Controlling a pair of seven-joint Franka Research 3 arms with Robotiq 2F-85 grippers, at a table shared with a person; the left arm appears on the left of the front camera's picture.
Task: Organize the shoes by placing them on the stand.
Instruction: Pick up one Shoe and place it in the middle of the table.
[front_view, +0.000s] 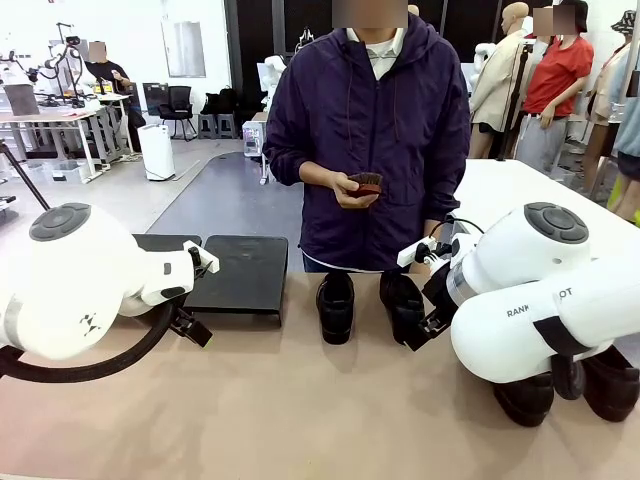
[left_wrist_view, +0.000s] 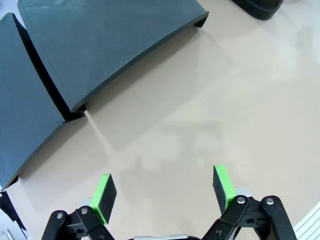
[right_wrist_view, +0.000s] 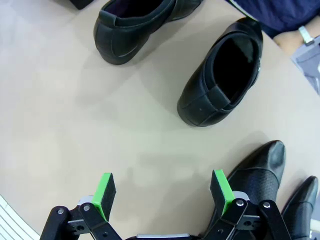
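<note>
On the table (front_view: 300, 410) you have two shoes (front_view: 335, 305) just right of the stand (front_view: 240, 268); the other pair (front_view: 522, 402) is half hidden behind the right arm (front_view: 540, 300); the left arm (front_view: 70, 280) covers part of the stand; left gripper (left_wrist_view: 162, 192) fully spread over bare table, empty; right gripper (right_wrist_view: 162, 192) fully spread, empty, just beside one shoe (right_wrist_view: 260, 170).
</note>
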